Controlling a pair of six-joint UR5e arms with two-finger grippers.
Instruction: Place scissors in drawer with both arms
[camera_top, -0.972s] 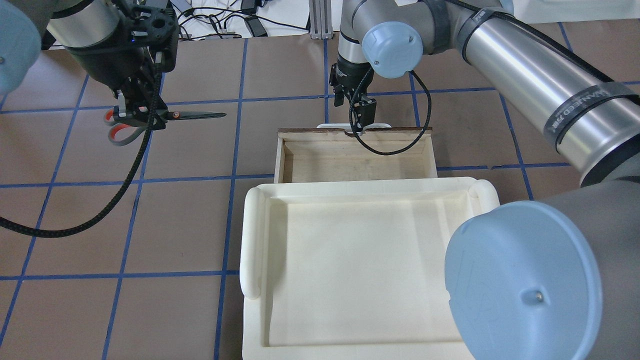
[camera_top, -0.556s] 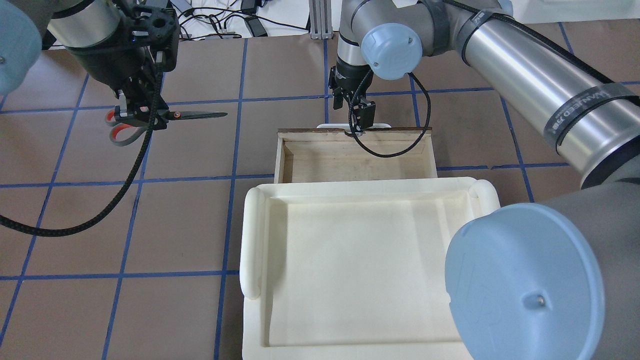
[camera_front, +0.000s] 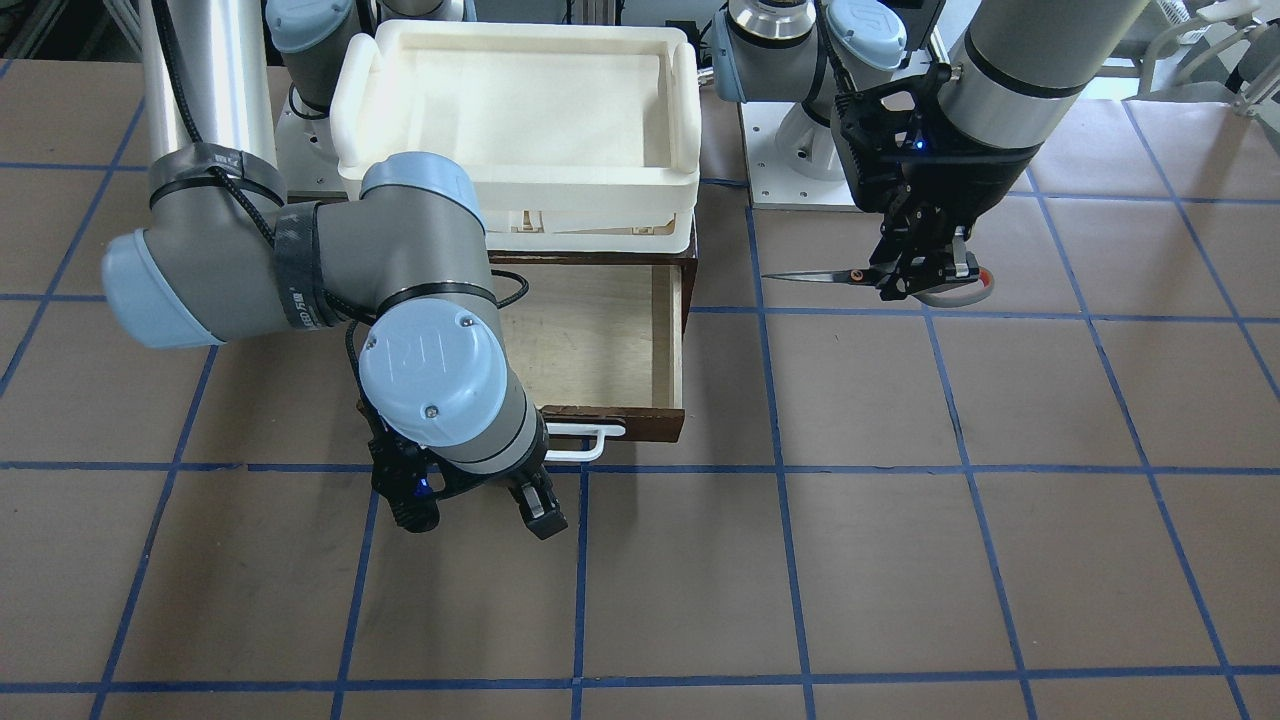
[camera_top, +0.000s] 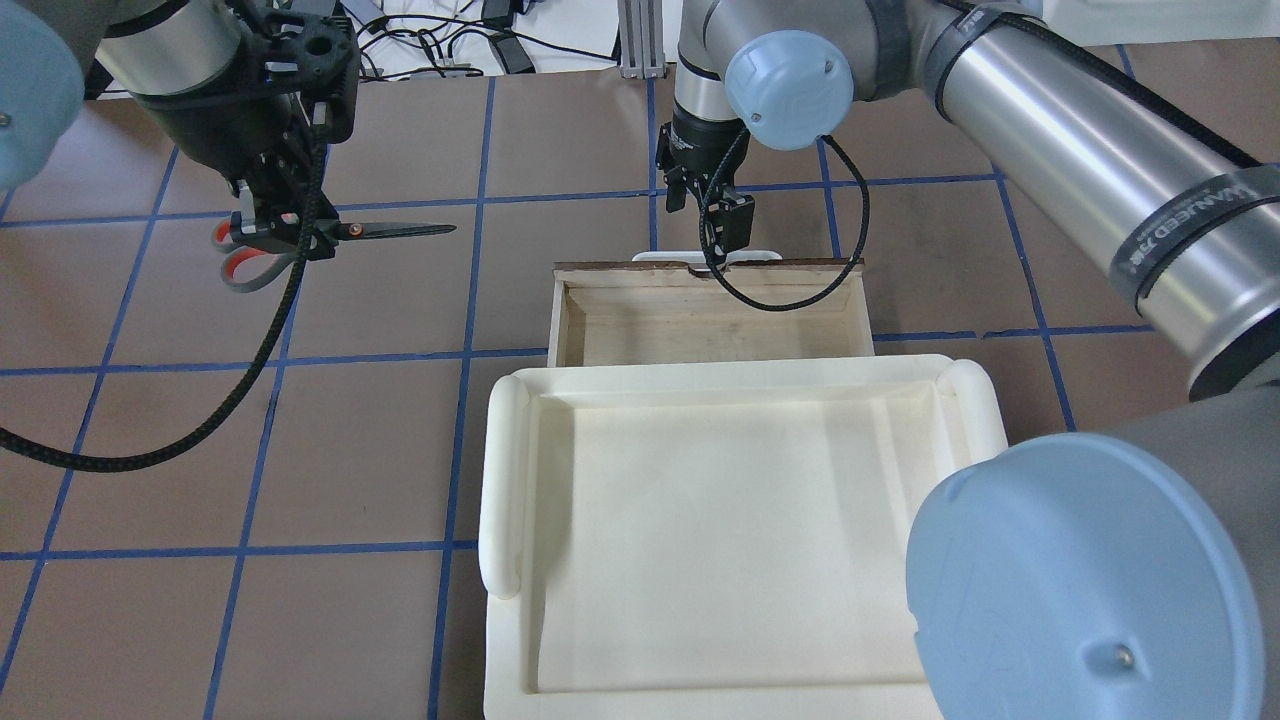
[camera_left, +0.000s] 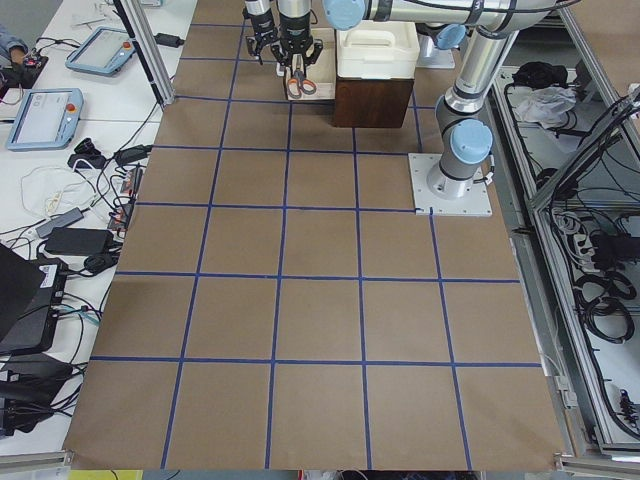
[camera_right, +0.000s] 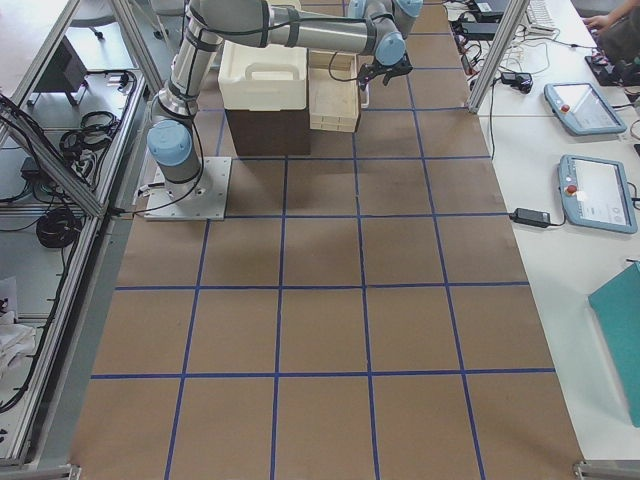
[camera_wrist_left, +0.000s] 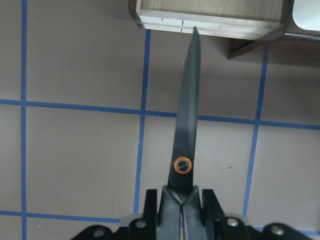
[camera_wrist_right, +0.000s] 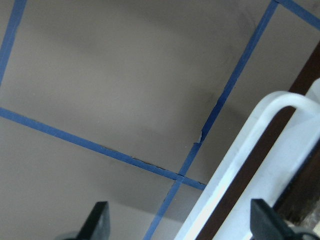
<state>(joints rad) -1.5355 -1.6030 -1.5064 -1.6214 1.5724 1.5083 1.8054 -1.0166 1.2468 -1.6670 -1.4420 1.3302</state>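
Note:
My left gripper (camera_top: 272, 232) is shut on the scissors (camera_top: 395, 231) near their pivot and holds them level above the table, left of the drawer. The blades point toward the drawer, and the grey, orange-lined handles (camera_top: 240, 266) stick out behind. In the left wrist view the blade (camera_wrist_left: 188, 110) points at the drawer's side wall. The dark wooden drawer (camera_top: 700, 325) stands pulled open with its pale inside bare. My right gripper (camera_top: 706, 208) is open and hovers just beyond the white bar handle (camera_front: 585, 447), apart from it. The handle shows in the right wrist view (camera_wrist_right: 245, 170).
A white foam tray (camera_top: 505, 480) sits on top of the cabinet, above the drawer's rear part. The right arm's black cable (camera_top: 790, 300) loops over the drawer's front edge. The brown table has blue tape lines.
My right gripper has drawn back a little from the drawer's handle. The left gripper and the scissors have barely shifted.

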